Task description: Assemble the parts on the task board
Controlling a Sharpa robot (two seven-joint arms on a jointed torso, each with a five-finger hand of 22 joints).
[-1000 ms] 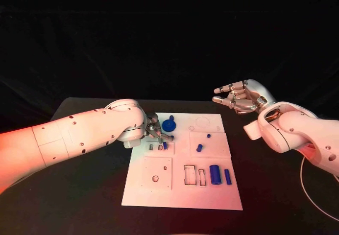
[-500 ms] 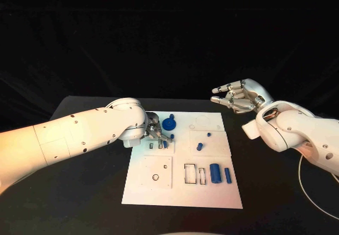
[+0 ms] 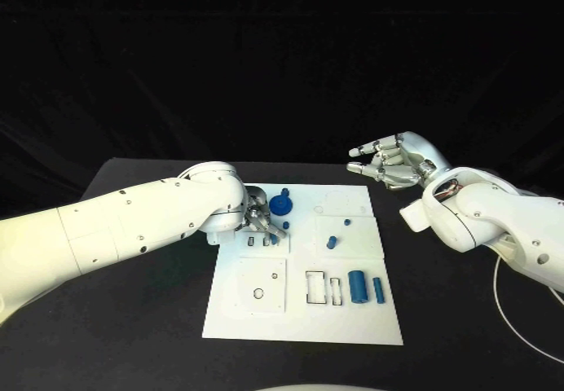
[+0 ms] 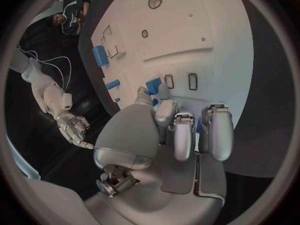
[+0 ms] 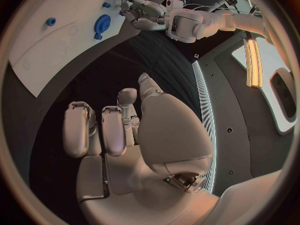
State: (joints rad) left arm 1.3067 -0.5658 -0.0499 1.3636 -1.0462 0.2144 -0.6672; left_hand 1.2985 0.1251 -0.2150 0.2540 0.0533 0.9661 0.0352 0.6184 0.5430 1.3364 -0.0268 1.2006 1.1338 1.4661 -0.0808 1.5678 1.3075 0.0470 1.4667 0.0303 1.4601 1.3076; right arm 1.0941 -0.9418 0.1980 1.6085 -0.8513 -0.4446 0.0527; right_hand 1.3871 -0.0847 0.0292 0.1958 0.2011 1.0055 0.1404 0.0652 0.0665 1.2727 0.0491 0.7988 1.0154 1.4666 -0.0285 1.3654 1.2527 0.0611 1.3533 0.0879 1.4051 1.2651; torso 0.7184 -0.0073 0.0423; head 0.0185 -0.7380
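Fingers of left hand (image 3: 261, 220) curl down over task board (image 3: 300, 318), above a small blue part (image 4: 154, 84) by the slots. Right hand (image 3: 394, 161) hovers off board's far right corner, fingers apart, empty. Blue round part (image 3: 281, 205), blue block (image 3: 357, 289) sit on board.

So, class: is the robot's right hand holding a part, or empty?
Empty. The right hand hangs raised beyond the board's far right corner, fingers loosely curled, and the right wrist view shows nothing in its palm.
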